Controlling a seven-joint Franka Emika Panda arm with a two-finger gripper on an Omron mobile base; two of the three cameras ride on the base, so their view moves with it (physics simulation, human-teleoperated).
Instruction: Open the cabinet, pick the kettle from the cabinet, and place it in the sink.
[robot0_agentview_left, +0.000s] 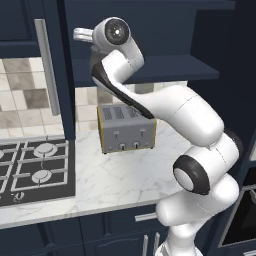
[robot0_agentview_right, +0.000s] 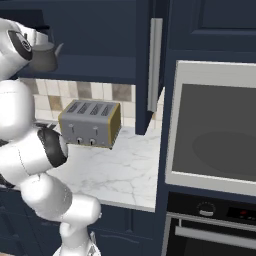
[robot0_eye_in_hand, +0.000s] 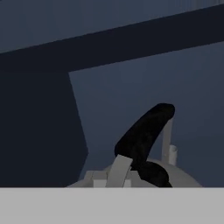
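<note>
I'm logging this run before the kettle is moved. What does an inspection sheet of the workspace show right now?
Surface: white marble counter, bare in front of the toaster.
Job's things: dark navy wall cabinet open, both doors swung out; small grey metal kettle on its shelf; black arched kettle handle seen in the hand view.
Clutter: boxy four-slot silver toaster.
Gripper: shut on the kettle handle, inside the cabinet.
Cables: nothing seen.
Surroundings: black gas hob, built-in microwave, beige tiled backsplash.
</note>
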